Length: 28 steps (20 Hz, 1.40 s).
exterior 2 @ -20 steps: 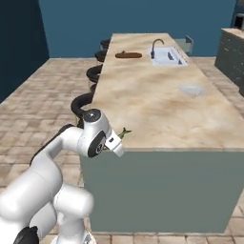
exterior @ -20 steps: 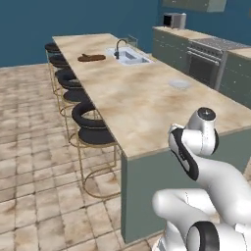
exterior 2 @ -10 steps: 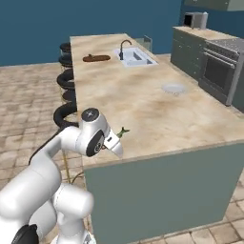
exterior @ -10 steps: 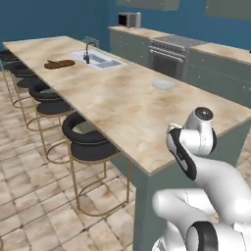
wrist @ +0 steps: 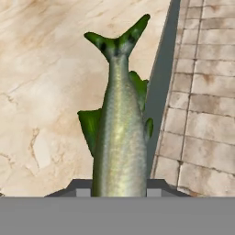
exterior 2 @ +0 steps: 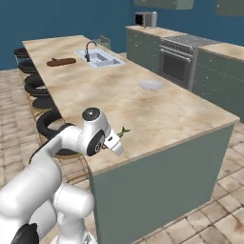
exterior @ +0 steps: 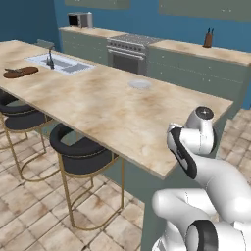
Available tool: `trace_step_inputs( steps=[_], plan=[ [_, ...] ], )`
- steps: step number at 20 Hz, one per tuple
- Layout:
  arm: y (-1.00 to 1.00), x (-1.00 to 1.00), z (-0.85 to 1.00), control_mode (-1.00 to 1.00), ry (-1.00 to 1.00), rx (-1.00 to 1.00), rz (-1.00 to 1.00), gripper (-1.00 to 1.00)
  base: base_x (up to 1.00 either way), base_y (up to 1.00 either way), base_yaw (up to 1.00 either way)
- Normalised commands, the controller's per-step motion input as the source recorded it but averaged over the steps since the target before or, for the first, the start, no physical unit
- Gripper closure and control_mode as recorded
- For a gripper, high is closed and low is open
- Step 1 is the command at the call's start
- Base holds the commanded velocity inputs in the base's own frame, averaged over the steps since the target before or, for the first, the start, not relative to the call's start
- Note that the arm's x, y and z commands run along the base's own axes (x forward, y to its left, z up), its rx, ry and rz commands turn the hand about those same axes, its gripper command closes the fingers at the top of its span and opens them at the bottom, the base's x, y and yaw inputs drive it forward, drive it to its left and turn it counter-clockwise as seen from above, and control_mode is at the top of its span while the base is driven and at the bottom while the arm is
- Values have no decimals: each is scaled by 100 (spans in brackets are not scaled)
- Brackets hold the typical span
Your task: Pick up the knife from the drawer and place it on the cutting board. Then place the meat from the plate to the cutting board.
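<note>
My gripper (wrist: 119, 189) is shut on the meat (wrist: 120, 133), a greenish-grey fish whose forked tail points away from the hand. In the right base view the gripper (exterior 2: 117, 143) holds the meat (exterior 2: 124, 131) just above the near corner of the island counter (exterior 2: 157, 112). The empty round plate (exterior 2: 150, 85) (exterior: 140, 84) lies further along the counter. Far down it, beside the sink, rests the reddish-brown cutting board (exterior: 20, 72) (exterior 2: 62, 61). A dark slim shape on the board looks like the knife (exterior: 12, 70), though it is too small to be sure.
The sink (exterior: 60, 64) with its faucet is set into the island. Black bar stools (exterior: 81, 151) line the island's left side. A stove (exterior: 128, 51), a microwave (exterior: 79, 19) and a knife block (exterior: 209, 38) stand along the back wall. Tiled floor surrounds the island.
The base has driven, so the whole scene has shifted and the island's near end now sits under the arm. The meat stays in the shut gripper.
</note>
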Motion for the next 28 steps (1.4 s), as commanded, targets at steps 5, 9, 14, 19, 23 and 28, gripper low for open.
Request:
trace_step_inputs(
  steps=[5,9,14,19,23,28],
  plan=[
    [0,0,0,100,0,0,0,100,-37,79,-36],
    [0,0,0,100,0,0,0,100,-2,100,-23],
    [0,0,0,100,0,0,0,100,22,100,-19],
    [0,0,0,100,0,0,0,100,42,100,-22],
    [0,0,0,100,0,0,0,100,54,100,-24],
    [0,0,0,100,0,0,0,100,61,100,-21]
  ],
)
